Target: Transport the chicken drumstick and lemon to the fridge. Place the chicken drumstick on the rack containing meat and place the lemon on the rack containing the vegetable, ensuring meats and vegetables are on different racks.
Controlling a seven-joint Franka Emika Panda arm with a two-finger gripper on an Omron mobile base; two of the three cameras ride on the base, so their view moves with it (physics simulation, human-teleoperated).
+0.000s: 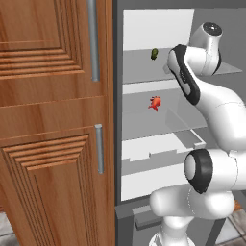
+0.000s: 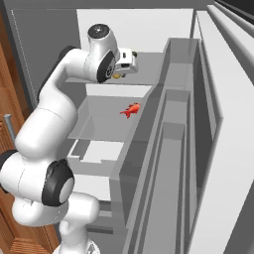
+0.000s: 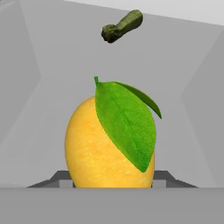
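Observation:
In the hand view my gripper [image 3: 112, 180] is shut on the lemon [image 3: 89, 148], a bright yellow fruit with a green leaf, held upright between the two dark fingertips [image 3: 59, 178]. It hangs just over the upper fridge shelf [image 1: 137, 72]. The dark green vegetable [image 3: 122, 26] lies farther back on that same shelf, also seen as a small dark piece [image 1: 154, 53]. The red meat chunk [image 1: 155, 103] rests on the lower shelf [image 2: 99, 119]. From the right base view the hand reaches into the fridge with a bit of the lemon [image 2: 117, 76] showing under it. The chicken drumstick is out of view.
A wooden cabinet [image 1: 48, 120] with metal handles stands left of the fridge. The open fridge door with its bins [image 2: 198, 149] runs along the right. A white drawer [image 1: 158, 146] sits under the lower shelf.

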